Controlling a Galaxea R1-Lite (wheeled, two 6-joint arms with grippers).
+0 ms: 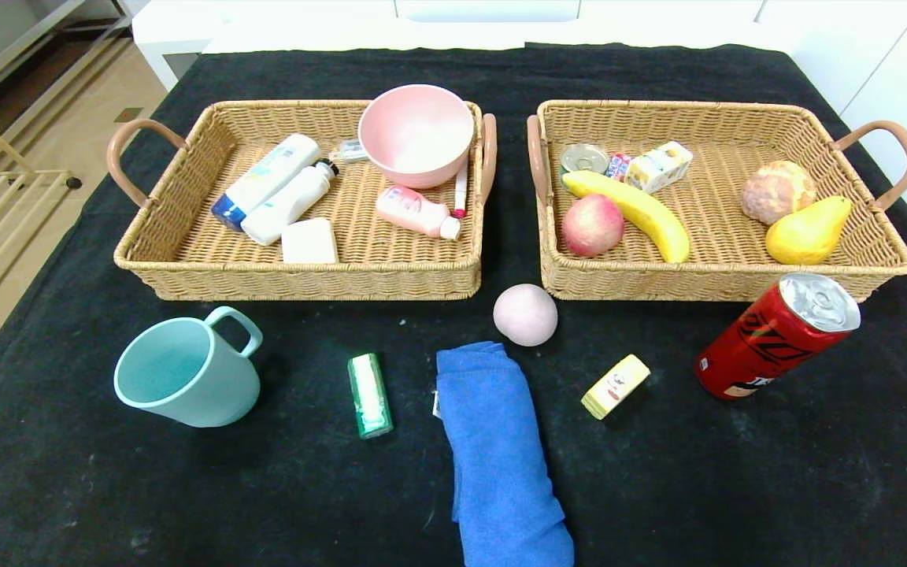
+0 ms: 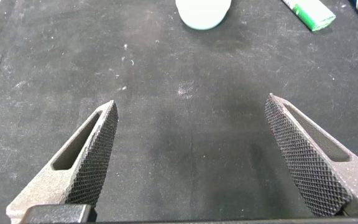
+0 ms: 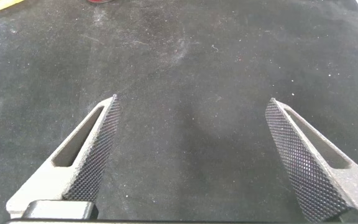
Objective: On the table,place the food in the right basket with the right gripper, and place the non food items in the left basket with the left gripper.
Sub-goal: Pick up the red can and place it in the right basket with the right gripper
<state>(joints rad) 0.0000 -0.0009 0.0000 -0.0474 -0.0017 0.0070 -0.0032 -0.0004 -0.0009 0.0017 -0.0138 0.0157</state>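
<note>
Head view, and you have two wicker baskets side by side at the back of the black counter [image 1: 816, 488]. Your left basket [image 1: 186, 260] holds a pink bowl [image 1: 416, 134], two white bottles [image 1: 276, 193], a small pink bottle [image 1: 416, 211] and a white block [image 1: 309, 241]. Your right basket [image 1: 879, 260] holds a banana [image 1: 634, 209], a peach [image 1: 593, 224], a pear [image 1: 808, 231], a bread roll [image 1: 778, 190], a small tin [image 1: 584, 158] and a little carton [image 1: 660, 166].

Out on the counter in front, you see a teal mug [image 1: 186, 374] on your left side, then a green tube [image 1: 369, 394], a folded blue cloth [image 1: 497, 453] in the middle, a pale pink ball [image 1: 525, 314] just in front of the gap between the baskets, a small yellow packet [image 1: 616, 385], and a red can [image 1: 776, 335] leaning close to the right basket's front wall.

Neither arm shows in the head view. Left wrist view: your left gripper [image 2: 191, 162] hangs over bare counter, jaws spread wide with nothing between them, the mug's base [image 2: 202, 12] and the green tube [image 2: 309, 12] beyond. Right wrist view: your right gripper [image 3: 191, 162] is the same, jaws wide apart and empty over bare cloth, with the yellow packet's corner [image 3: 2, 4] and a sliver of the red can [image 3: 104, 1] at the far edge.
</note>
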